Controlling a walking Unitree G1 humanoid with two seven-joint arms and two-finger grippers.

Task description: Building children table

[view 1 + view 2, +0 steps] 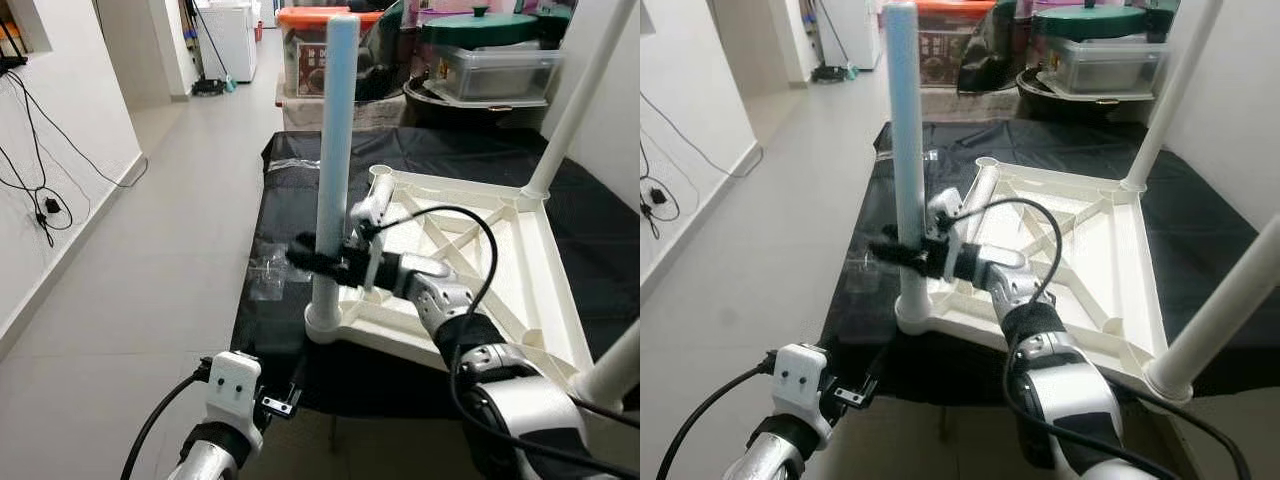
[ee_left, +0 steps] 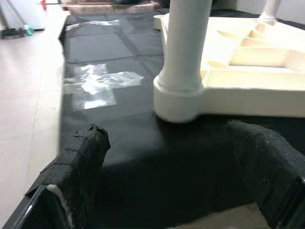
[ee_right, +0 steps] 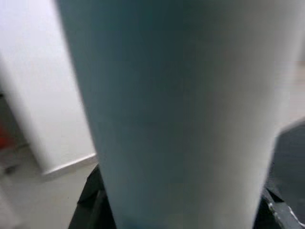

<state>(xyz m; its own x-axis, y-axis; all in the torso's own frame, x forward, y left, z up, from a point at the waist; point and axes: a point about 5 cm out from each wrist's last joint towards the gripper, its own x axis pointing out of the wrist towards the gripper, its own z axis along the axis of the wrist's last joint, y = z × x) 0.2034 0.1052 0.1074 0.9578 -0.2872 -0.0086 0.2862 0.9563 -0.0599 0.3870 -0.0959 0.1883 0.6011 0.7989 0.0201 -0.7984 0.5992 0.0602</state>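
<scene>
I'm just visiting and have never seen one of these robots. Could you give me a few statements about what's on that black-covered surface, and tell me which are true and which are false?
1. The right gripper is closed around the pale blue table leg. True.
2. The white tabletop lies upside down, ribs showing. True.
3. The pale blue leg lies flat on the black cover. False: it stands upright in a corner socket.
4. The left gripper holds a white leg. False: it sits low at the cover's near edge, open and holding nothing.
5. Every corner socket holds a leg. False: the far-left socket is empty.

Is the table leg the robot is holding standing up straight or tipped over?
Standing up straight. The table leg rises upright from the corner socket of the upside-down tabletop, with the right gripper around it.
</scene>
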